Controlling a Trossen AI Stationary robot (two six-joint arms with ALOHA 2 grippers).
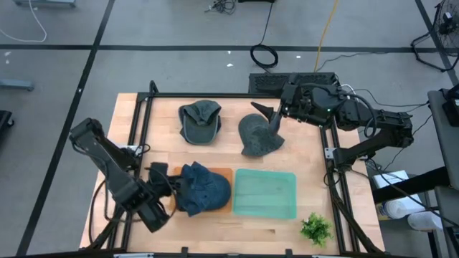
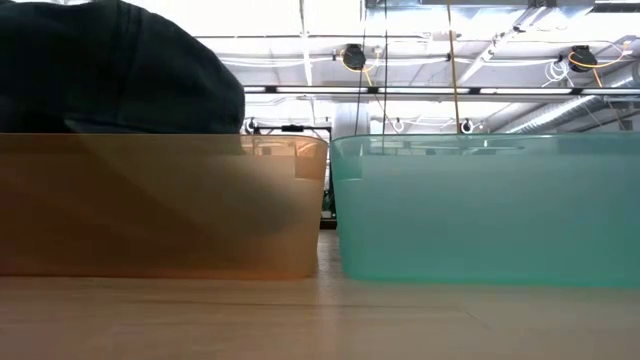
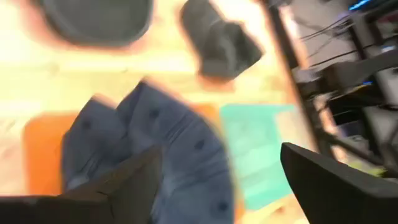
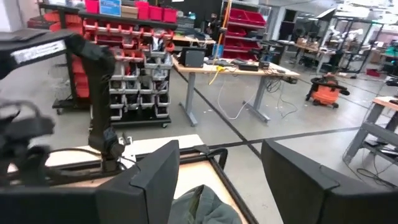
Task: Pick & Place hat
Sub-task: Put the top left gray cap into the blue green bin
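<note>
Hat (image 1: 204,188) sits in the orange bin (image 1: 228,173), left gripper (image 1: 162,188) just beside it with fingers spread.

2 more hats on the table: a green one (image 1: 200,119) and a grey one (image 1: 259,134), with the right gripper (image 1: 272,116) over the grey one's edge, fingers apart too, holding nothing. The teal bin (image 1: 265,193) next door looks bare. Risk, I'd guess: the blue hat is draped over the bin rim, so a nudge from the left arm could drag it back out.
</note>
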